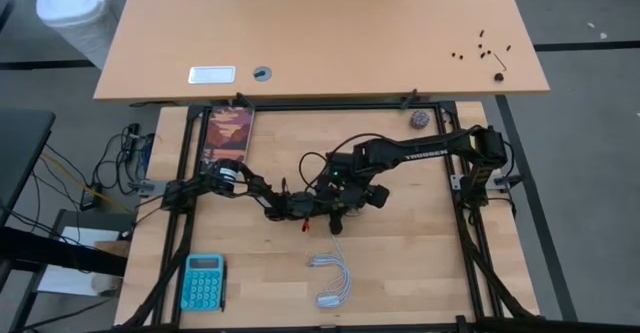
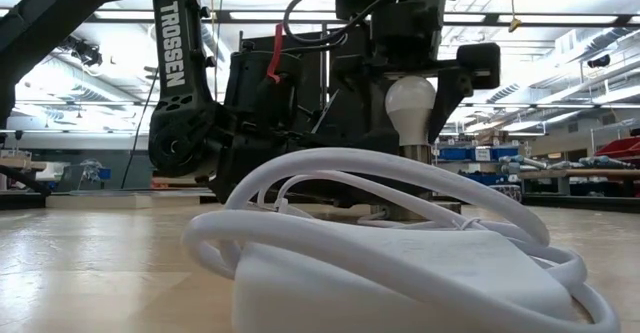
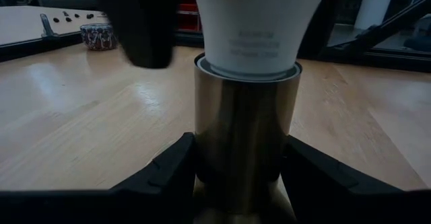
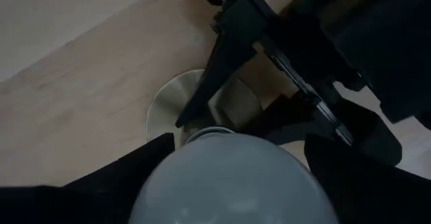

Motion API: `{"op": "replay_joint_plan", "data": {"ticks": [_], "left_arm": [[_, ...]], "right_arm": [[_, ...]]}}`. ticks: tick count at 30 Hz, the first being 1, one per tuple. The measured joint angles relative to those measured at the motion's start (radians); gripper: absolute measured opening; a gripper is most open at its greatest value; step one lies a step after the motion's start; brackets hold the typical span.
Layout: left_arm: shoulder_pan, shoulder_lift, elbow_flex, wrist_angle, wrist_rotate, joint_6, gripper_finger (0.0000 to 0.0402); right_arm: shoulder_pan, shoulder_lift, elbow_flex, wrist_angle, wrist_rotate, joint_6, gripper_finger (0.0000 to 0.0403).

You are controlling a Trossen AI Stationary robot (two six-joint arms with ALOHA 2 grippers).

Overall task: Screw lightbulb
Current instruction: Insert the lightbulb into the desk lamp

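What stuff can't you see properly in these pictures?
- Screw base of the lightbulb: left wrist view, sunk inside the brass socket.
- Bulb's top: left wrist view, cut off by the picture's edge.
- Left hand clamps the socket; its fingertips are hidden behind it.
- Right hand: right wrist view, whether its fingers touch the bulb is unclear.
- High view: bulb hidden under the arms.

High view: straight down over whole counter (image 1: 420,273). Low view: counter level, close behind white cord (image 2: 400,263). Wrist views: very close on bulb (image 3: 259,22). All but high view share bulb.
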Motion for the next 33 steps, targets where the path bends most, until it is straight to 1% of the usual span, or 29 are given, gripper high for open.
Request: {"op": "replay_joint_plan", "data": {"ticks": [7, 11, 15, 19, 21, 28, 33], "left_arm": [[0.0, 0.0, 0.0, 0.0, -0.002, -0.001, 0.0198], [0.0, 0.0, 0.0, 0.0, -0.002, -0.001, 0.0198], [0.0, 0.0, 0.0, 0.0, -0.009, -0.002, 0.0198], [0.0, 0.0, 0.0, 0.0, -0.037, -0.002, 0.0198], [0.0, 0.0, 0.0, 0.0, -0.046, -0.003, 0.0198], [-0.001, 0.0, 0.0, -0.001, -0.09, -0.003, 0.0198], [-0.002, 0.0, 0.0, -0.003, -0.118, -0.003, 0.0198]], "right_arm": [[0.0, 0.0, 0.0, -0.022, 0.0, 0.0, 0.0277], [0.0, 0.0, 0.0, -0.028, 0.0, 0.018, 0.0251], [0.0, 0.0, 0.0, -0.028, 0.002, 0.081, 0.0249], [0.0, 0.0, 0.0, -0.026, 0.027, 0.168, 0.0266], [0.001, 0.0, 0.0, -0.027, 0.038, 0.222, 0.0268], [0.01, 0.0, 0.0, -0.013, 0.067, 0.411, 0.025], [0.01, 0.0, 0.0, 0.004, 0.071, 0.565, 0.0266]]}}
